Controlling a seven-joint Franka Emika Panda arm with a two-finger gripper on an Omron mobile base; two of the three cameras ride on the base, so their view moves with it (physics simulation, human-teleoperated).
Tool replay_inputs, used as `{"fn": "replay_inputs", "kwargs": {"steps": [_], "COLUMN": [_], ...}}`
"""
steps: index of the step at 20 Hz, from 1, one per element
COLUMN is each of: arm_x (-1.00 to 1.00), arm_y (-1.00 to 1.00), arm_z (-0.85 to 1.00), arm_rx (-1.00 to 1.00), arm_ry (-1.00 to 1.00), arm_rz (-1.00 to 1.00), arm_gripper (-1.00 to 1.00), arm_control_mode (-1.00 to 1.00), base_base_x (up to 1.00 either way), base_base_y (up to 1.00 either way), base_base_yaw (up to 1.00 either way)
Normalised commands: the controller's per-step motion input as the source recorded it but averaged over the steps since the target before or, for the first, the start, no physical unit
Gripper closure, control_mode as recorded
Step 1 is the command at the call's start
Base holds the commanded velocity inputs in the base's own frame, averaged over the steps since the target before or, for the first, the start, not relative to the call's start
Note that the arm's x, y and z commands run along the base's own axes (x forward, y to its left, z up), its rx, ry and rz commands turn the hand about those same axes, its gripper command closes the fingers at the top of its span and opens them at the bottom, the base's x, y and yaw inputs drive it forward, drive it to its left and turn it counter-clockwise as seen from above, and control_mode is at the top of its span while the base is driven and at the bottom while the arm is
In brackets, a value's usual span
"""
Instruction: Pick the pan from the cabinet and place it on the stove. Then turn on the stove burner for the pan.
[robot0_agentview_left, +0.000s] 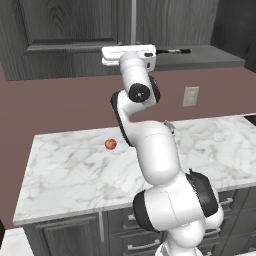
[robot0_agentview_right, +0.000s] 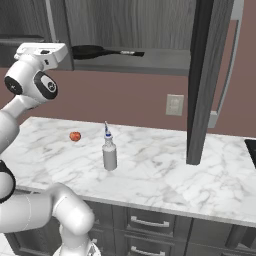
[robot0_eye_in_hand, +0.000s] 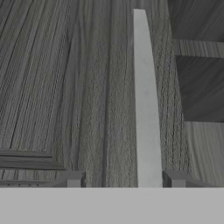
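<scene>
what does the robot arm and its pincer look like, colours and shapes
The arm is glossy white, built of thick rounded segments joined by dark, near-black ring joints with round black end caps. The hand at its end is a flat white rectangular block. The pincer has two small dark grey, squared finger tips. No cables show.

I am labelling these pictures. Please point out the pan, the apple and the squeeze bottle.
pan (robot0_agentview_right: 91, 51), right base view, on its dark round bowl in the cabinet.
apple (robot0_agentview_left: 110, 144), left base view, on its red middle.
squeeze bottle (robot0_agentview_right: 109, 156), right base view, on its grey body.
</scene>
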Motion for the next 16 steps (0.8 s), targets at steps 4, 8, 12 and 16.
{"fn": "replay_inputs", "kwargs": {"steps": [4,8,12,16], "arm_x": [0.29,0.22,0.02,0.04], "arm_y": [0.05,0.0,-0.04,-0.29], "arm_z": [0.0,0.0,-0.01,-0.02], "arm_rx": [0.0,0.0,0.0,0.02], "arm_ry": [0.0,0.0,0.02,0.0], "arm_rz": [0.0,0.0,0.0,0.0], "arm_gripper": [1.0,1.0,1.0,1.0], "arm_control_mode": [-1.0,-1.0,-1.0,-1.0], "base_base_x": [0.0,0.0,0.0,0.0], "base_base_y": [0.0,0.0,0.0,0.0], "base_base_yaw": [0.0,0.0,0.0,0.0]}}
